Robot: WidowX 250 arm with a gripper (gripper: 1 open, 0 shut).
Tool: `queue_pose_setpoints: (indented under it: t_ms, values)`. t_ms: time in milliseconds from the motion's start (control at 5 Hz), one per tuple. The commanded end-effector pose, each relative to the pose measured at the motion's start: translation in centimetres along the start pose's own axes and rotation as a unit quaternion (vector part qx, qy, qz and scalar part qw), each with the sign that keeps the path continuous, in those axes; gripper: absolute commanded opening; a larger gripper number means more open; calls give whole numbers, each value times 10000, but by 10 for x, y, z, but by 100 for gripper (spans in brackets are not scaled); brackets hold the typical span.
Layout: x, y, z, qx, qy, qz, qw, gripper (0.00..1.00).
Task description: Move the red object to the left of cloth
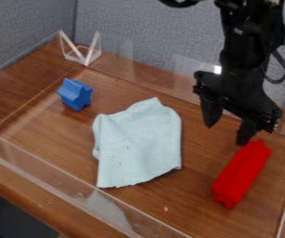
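The wooden worktop (58,121) fills the view inside low clear walls, and its right and bottom edges are cut off by the frame. The black arm (250,42) comes down from the top right, its upper part out of view. The pale blue-green cloth (138,141) lies wrinkled in the middle of the worktop, nothing on it. To its right lies the red object (240,174), angled, its near end close to the clear wall at the lower right, well apart from the cloth. Above it hangs the gripper (230,128), jaws spread wide and pointing down, empty, with one finger tip just over the red object's far end; contact is hard to judge. A small blue block (74,94) sits left of the cloth, and a clear triangular stand (80,46) is at the back left.
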State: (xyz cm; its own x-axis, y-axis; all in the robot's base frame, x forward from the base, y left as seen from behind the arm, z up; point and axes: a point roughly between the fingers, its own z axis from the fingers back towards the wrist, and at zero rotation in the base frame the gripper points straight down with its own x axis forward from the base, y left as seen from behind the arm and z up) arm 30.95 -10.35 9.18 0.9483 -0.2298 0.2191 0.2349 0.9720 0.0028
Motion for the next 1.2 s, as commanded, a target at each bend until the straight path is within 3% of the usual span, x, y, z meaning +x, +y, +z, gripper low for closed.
queue_pose_setpoints:
  t_ms: [0,400,800,1000]
  values:
    - [10,0,-1,-50,-186,28,9998,100]
    - [3,-15,-34,-207,-14,-55,9998,100]
    - [-1,-20,-60,-253,237,-80,9994,100]
    - [-1,-19,-62,-244,244,-108,9993,0]
